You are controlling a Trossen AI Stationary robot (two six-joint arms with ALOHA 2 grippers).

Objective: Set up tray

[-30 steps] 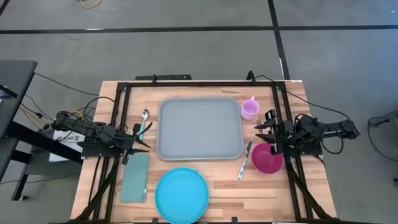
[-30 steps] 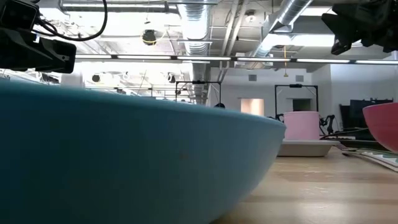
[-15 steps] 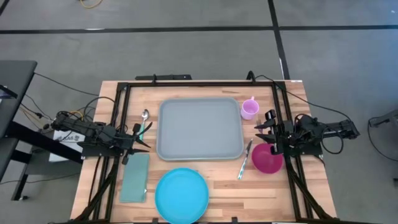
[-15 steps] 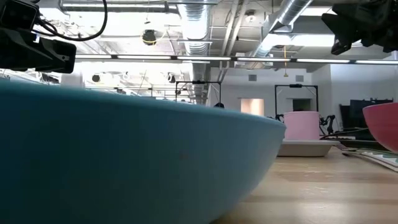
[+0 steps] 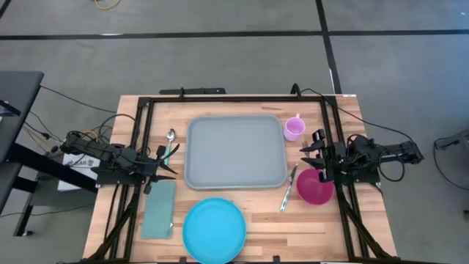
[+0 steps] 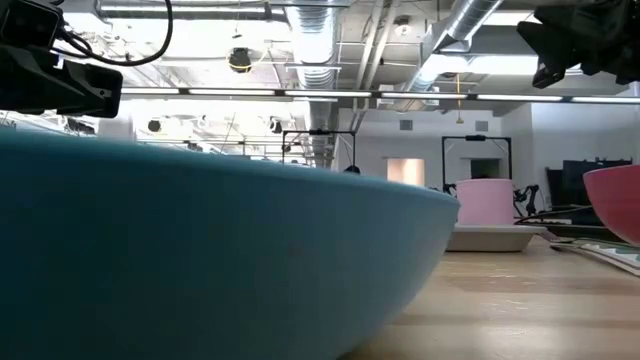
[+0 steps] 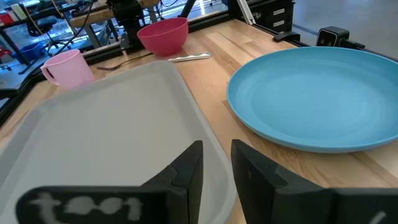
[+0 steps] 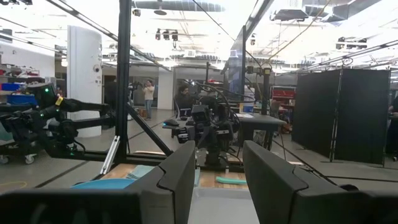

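Tray (image 5: 234, 152) bare, both pincers (image 5: 163, 163) (image 5: 315, 154) released, holding nothing; grip plate (image 5: 213, 229) by rim, land it flat inside.

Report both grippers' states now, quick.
Left gripper: open with a narrow gap, holding nothing, at the tray's left edge.
Right gripper: open, empty, above the pink bowl.

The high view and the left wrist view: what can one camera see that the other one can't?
Only the high view shows the pale teal napkin, the spoon and the whole table. Only the left wrist view shows the left gripper close up, with a small gap between its fingers, above the tray's edge. Both show the tray, the blue plate, the pink cup and the magenta bowl.
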